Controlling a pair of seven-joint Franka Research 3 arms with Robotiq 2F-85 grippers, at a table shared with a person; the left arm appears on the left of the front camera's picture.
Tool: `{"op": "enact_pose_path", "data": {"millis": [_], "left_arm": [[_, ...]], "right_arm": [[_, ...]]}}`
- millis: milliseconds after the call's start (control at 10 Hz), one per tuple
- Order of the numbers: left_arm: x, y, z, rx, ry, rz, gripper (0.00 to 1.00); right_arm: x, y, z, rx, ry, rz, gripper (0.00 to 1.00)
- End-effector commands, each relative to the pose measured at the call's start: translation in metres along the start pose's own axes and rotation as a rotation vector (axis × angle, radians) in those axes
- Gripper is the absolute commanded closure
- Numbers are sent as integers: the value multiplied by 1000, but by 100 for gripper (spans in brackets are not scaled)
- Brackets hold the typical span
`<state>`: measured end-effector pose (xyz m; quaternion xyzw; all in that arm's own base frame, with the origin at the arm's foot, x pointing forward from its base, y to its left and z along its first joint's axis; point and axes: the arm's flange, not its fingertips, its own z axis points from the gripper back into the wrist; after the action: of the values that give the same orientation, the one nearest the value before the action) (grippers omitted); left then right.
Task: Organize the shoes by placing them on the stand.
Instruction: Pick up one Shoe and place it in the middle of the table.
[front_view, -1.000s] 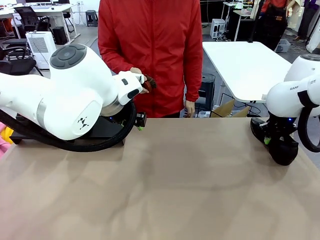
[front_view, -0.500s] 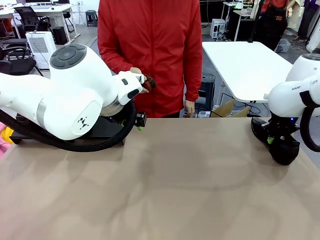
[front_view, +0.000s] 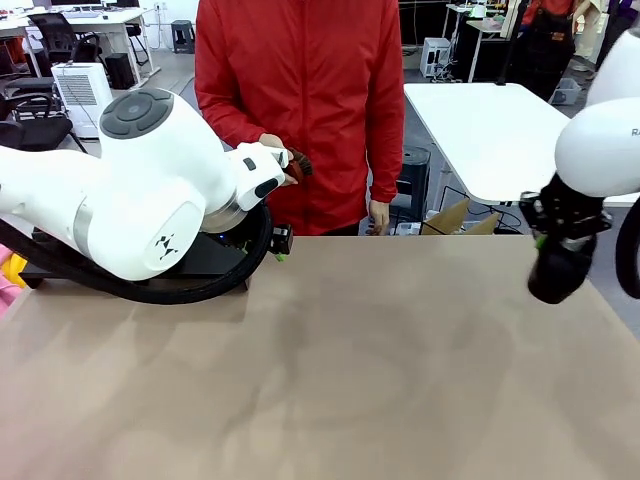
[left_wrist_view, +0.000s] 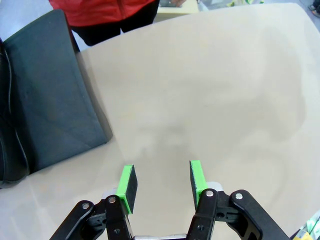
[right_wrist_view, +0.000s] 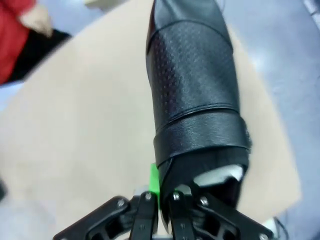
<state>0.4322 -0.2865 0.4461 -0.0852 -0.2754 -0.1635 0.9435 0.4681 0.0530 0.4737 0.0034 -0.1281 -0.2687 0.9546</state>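
Note:
A glossy black shoe (front_view: 553, 275) hangs toe-down above the table's right edge, and my right gripper (front_view: 548, 240) is shut on its heel collar. The right wrist view looks along the shoe (right_wrist_view: 192, 85), with its pale insole just showing by my right gripper (right_wrist_view: 162, 192). The matte-black stand (front_view: 205, 257) sits at the far left of the table, mostly hidden behind my left arm. In the left wrist view the stand (left_wrist_view: 50, 100) lies to the left, and my left gripper (left_wrist_view: 162, 182) is open over bare tabletop with nothing between its green pads.
A person in a red jacket stands at the far side, holding a small brown brush (front_view: 297, 165) in one hand. The tan table (front_view: 350, 360) is bare across its middle and front. A white table stands behind on the right.
My right gripper has closed fully on the shoe and lifted it off the table. The left arm and the person have not moved.

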Motion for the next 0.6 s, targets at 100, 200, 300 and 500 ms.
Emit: {"op": "enact_pose_path", "data": {"millis": [100, 200, 300, 500], "left_arm": [[-2, -3, 0, 20, -20, 11, 43], [-2, -3, 0, 20, -20, 11, 43], [-2, -3, 0, 20, -20, 11, 43], [-2, -3, 0, 20, -20, 11, 43]], "right_arm": [[-108, 54, 20, 75, -31, -33, 100], [-134, 70, 16, 83, -42, -36, 100], [-157, 83, 11, 118, -58, 29, 100], [-201, 103, -13, 125, -51, 183, 100]]}}
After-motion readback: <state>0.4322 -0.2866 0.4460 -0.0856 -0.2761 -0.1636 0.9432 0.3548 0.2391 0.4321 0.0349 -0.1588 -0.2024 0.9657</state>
